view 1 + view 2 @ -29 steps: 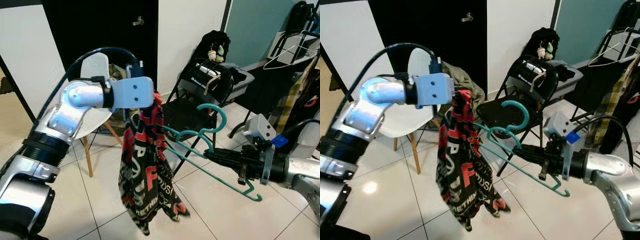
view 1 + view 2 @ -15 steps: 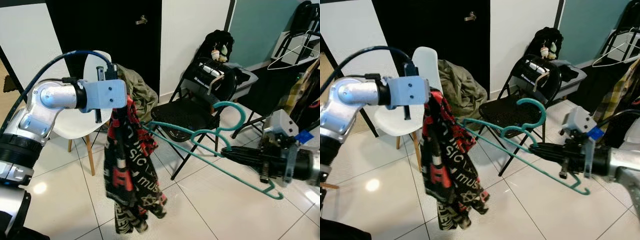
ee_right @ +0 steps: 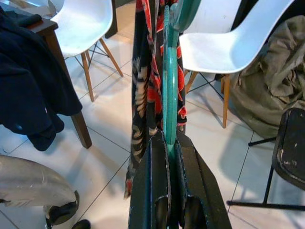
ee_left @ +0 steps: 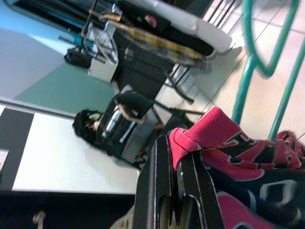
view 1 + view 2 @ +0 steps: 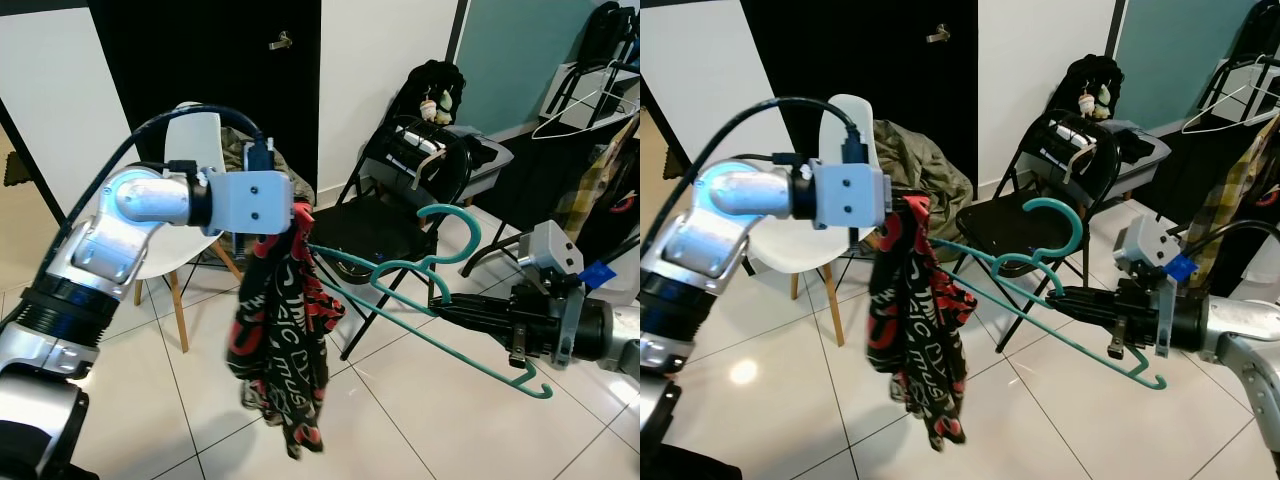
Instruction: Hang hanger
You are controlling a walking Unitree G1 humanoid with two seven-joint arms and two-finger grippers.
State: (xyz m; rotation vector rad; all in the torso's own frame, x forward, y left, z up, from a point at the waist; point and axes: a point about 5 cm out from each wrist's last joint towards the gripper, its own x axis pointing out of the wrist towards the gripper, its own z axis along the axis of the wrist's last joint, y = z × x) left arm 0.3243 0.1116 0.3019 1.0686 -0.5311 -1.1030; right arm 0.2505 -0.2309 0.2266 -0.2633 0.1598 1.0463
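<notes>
So my right hand [image 5: 450, 306] is clamped on the teal hanger [image 5: 420, 300] mid-air, left hand [image 4: 174, 191] pinching the red-black garment [image 5: 280, 340] beside it. Nothing's hung yet, I reckon; dressing and racking remain.

Head stereo pair looks fwd and down over both arms at the white tiled floor [image 5: 420, 400] and black folding metal chair [image 5: 1025, 225]; both eyes share that scene, slightly offset. Left wrist cam sits close behind its claw [image 4: 178, 191], sighting along the fingers. Right wrist cam does likewise behind its claw [image 3: 174, 191], facing the white plastic chair [image 3: 224, 43], also seen by the head cams.
</notes>
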